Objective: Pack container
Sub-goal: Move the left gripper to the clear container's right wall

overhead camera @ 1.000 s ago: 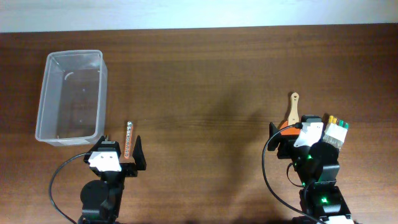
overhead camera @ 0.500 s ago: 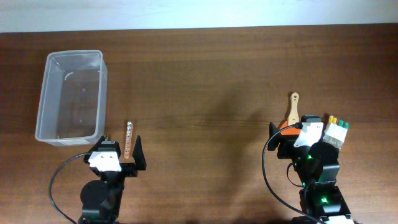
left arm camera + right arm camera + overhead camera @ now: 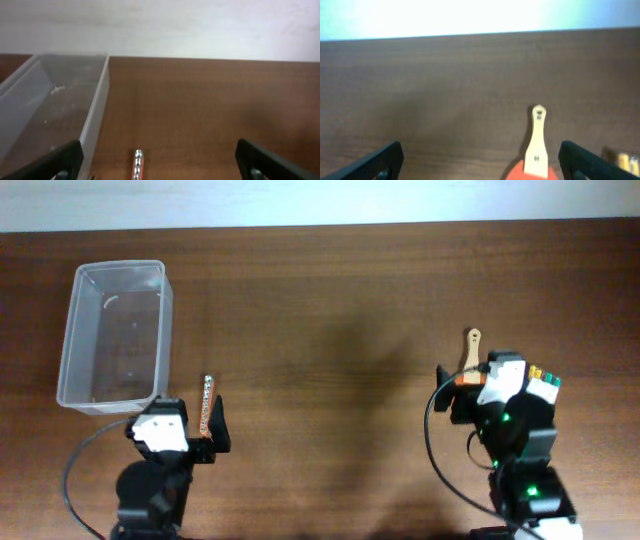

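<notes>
The clear plastic container (image 3: 113, 335) stands empty at the far left; its near wall shows in the left wrist view (image 3: 95, 117). A thin orange and silver strip tool (image 3: 205, 405) lies beside it, its tip well below my left fingers (image 3: 137, 162). My left gripper (image 3: 188, 427) is open over the strip's near end. A spatula with a wooden handle (image 3: 470, 350) and an orange blade (image 3: 532, 170) lies at the right. My right gripper (image 3: 478, 390) is open above its blade. It also shows in the right wrist view (image 3: 480, 162).
A small white block with yellow and green pieces (image 3: 545, 380) lies just right of the right gripper, and shows at the right wrist view's edge (image 3: 622, 161). The brown wooden table (image 3: 320, 330) ends at a pale wall at the back.
Both arms have risen slightly, their wrists tilting. The strip, spatula and container have not moved.
</notes>
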`<control>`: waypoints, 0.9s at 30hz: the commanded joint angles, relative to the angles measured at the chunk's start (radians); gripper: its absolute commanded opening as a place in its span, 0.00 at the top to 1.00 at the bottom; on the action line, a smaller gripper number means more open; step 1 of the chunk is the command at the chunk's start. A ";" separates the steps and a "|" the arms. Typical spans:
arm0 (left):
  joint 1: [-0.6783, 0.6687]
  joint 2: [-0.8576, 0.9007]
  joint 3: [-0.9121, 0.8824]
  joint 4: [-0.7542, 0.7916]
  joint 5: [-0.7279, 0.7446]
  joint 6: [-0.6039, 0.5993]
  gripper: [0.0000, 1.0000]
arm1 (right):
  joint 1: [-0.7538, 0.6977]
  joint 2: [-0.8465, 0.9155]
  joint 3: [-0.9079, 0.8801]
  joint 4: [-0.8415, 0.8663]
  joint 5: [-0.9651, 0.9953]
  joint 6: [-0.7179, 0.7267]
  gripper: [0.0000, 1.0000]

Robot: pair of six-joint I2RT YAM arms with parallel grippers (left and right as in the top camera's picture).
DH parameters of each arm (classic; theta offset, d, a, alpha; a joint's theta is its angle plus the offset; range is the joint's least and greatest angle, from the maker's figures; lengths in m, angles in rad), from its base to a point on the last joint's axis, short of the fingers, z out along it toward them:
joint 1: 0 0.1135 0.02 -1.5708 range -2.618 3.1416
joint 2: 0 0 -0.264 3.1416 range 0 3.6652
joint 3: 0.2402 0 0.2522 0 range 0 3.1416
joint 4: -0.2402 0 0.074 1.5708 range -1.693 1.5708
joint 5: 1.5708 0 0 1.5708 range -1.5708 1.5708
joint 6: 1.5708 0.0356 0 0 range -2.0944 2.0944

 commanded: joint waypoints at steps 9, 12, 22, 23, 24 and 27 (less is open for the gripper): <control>0.004 0.522 0.427 -0.273 -0.013 -0.013 0.01 | 0.009 0.315 0.421 -0.264 -0.008 -0.040 0.01; 0.005 0.650 0.559 -0.405 -0.014 -0.013 0.01 | 0.009 0.354 0.497 -0.353 -0.007 -0.041 0.01; 0.004 0.868 0.846 -0.741 0.028 -0.002 0.01 | 0.009 0.396 0.583 -0.557 -0.057 -0.040 0.02; 0.004 0.868 0.846 -0.754 0.037 -0.002 0.01 | 0.009 0.396 0.583 -0.567 -0.077 -0.040 0.01; 0.004 0.866 0.846 -0.766 0.039 -0.002 0.01 | 0.009 0.396 0.583 -0.575 -0.090 -0.040 0.01; 0.005 0.864 0.846 -0.788 0.037 -0.040 0.01 | 0.009 0.401 0.583 -0.598 -0.071 -0.041 0.01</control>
